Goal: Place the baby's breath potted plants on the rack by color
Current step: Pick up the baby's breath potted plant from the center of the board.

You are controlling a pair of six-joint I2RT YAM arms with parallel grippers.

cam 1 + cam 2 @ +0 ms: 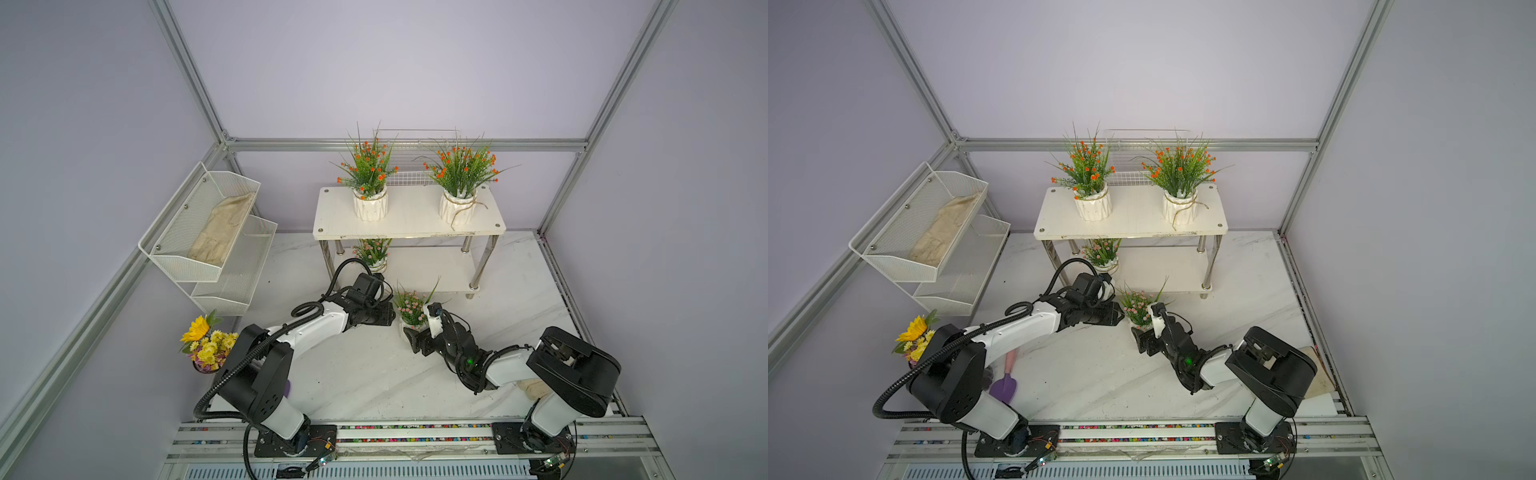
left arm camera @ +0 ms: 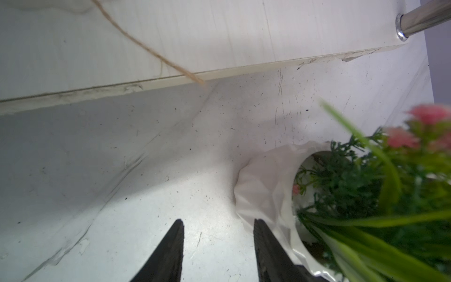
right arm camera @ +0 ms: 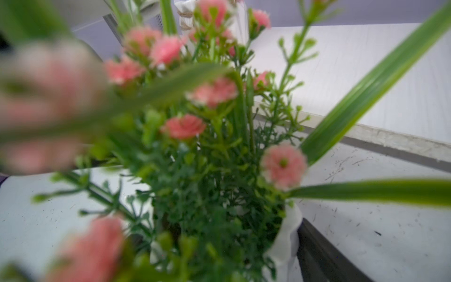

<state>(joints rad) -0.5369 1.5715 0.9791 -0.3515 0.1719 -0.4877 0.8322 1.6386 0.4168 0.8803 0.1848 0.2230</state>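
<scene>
One pink-bloomed spray in a white ribbed pot [image 1: 409, 308], on the marbled surface [image 1: 374, 374] in front of the white chrome-legged rack [image 1: 409, 220].
Right pincer [image 1: 415, 337] straddles the pot, jaws wide, grip impossible to tell; left pincer [image 2: 219, 222], parted and empty, just beside it; lower shelf [image 1: 436, 270] bare on its right half.

Left arm [image 1: 316, 328] and right arm [image 1: 505, 370] wear white shells over black joints, with 1 corrugated black cable [image 1: 901, 414]
</scene>
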